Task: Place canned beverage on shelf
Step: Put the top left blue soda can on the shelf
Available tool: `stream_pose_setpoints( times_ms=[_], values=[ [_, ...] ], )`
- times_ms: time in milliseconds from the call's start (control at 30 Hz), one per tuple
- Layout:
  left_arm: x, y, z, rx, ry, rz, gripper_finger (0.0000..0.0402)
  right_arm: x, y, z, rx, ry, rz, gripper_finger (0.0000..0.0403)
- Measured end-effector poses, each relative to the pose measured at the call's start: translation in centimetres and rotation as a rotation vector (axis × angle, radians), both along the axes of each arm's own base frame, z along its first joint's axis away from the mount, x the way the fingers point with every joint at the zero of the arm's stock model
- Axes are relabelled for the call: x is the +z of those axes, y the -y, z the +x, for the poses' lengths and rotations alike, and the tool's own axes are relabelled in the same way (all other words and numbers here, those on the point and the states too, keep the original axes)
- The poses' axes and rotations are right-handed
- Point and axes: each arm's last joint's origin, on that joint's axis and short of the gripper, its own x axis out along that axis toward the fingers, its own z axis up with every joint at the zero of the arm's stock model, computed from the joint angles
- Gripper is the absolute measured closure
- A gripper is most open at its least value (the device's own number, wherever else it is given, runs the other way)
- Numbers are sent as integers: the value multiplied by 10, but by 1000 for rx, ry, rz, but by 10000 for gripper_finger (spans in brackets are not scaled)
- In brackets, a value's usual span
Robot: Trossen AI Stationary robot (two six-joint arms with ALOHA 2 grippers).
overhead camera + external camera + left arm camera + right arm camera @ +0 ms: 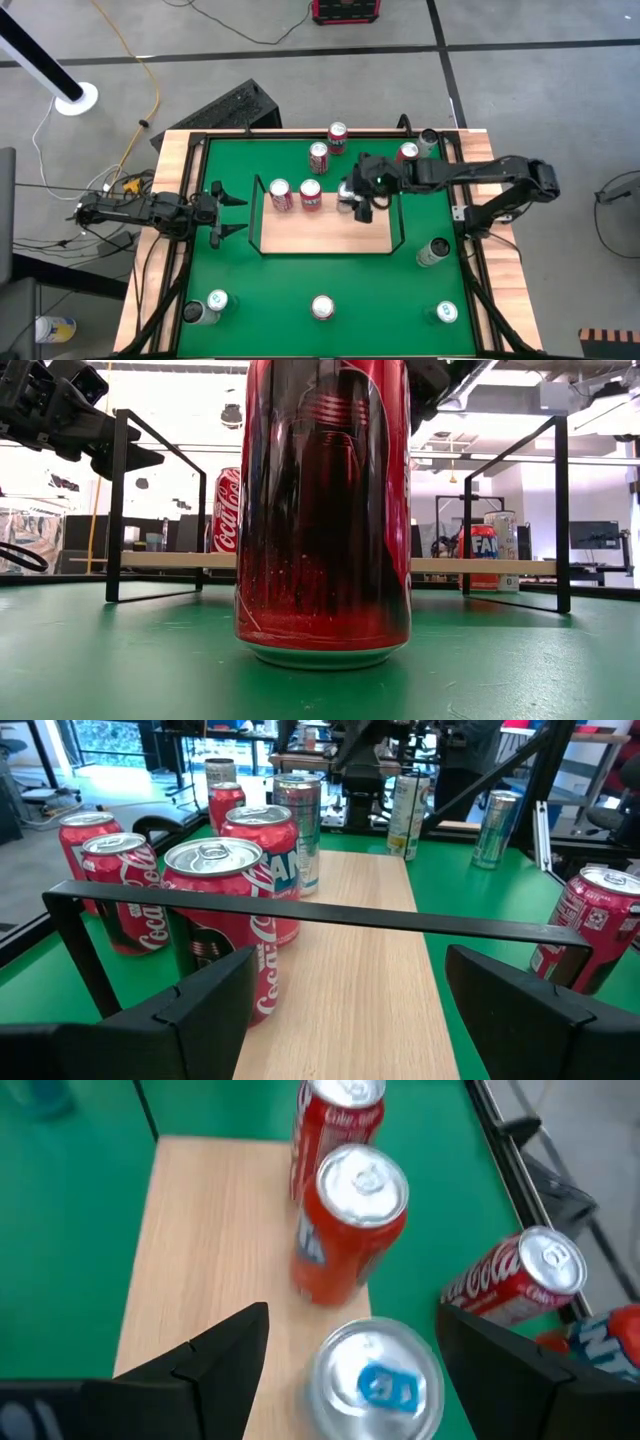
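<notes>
The shelf (pixel 330 230) is a light-wood board with black wire rails, lying mid-table. Two red cans (pixel 281 195) (pixel 311 194) stand on its far part. A silver can with a blue tab (pixel 375 1380) stands upright by the board's far edge, next to them. My right gripper (pixel 353 202) hangs over this can, open; its fingers are above the top of the can. My left gripper (pixel 228 212) is open and empty at the shelf's left rail; in its wrist view (pixel 345 1010) it looks along the board.
Red cans (pixel 337 133) (pixel 318 155) (pixel 407 152) and a silver can (pixel 430 140) stand on the green table behind the shelf. More cans stand at the right (pixel 432 252) and along the near edge (pixel 205 305) (pixel 321 307) (pixel 446 313). The near half of the board is bare.
</notes>
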Motion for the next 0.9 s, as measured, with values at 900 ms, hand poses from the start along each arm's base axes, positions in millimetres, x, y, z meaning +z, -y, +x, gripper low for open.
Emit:
stream_pose_setpoints(
  times_ms=[900],
  values=[
    [-1,0,0,2,-15,25,95,44,25,-10,22,39,96,84]
  ],
)
